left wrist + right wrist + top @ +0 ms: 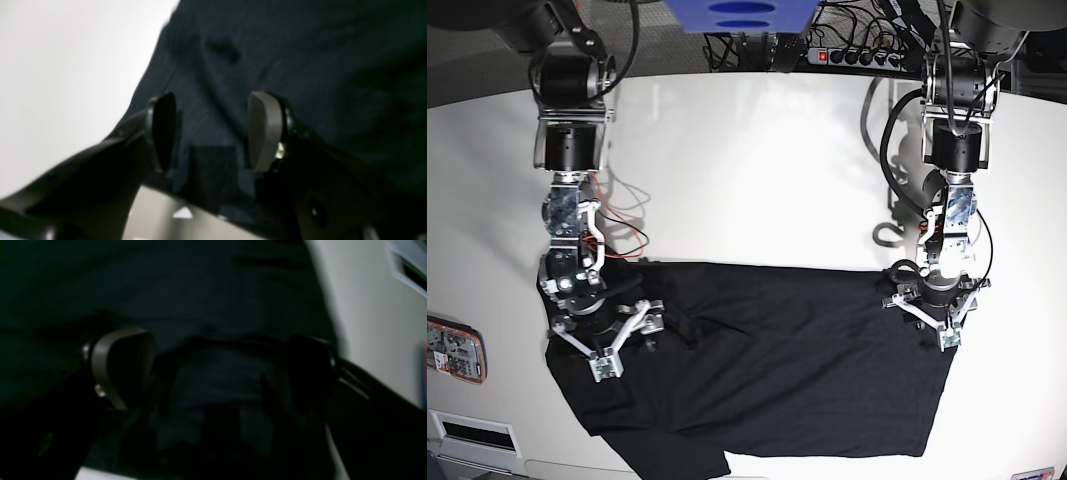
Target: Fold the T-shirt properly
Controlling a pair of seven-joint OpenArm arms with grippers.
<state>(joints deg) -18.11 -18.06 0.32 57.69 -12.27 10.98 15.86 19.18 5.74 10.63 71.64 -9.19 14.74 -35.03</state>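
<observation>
Two grippers sit low over the T-shirt (757, 370), one at each end of it. It lies spread across the near part of the white worktop (747, 170), its long axis running side to side, part of its near edge close to the worktop's front.

The right gripper (623, 340) is over the shirt's end on the base view's left; the left gripper (934, 322) is at the opposite end. Each arm is therefore nearest its own end, and the cloth lies directly beneath and between the fingers of both.

In the left wrist view the left gripper's fingers (265, 130) stand apart with dark fabric between them, nothing pinched that I can see. The right gripper's fingers (121, 368) are spread wide over a ridge of cloth, not clamped on it.

The fabric looks thin, soft and matte black, lying in shallow wrinkles and likely to sag when lifted. The finger pads are smooth, rounded and grey-edged.
</observation>
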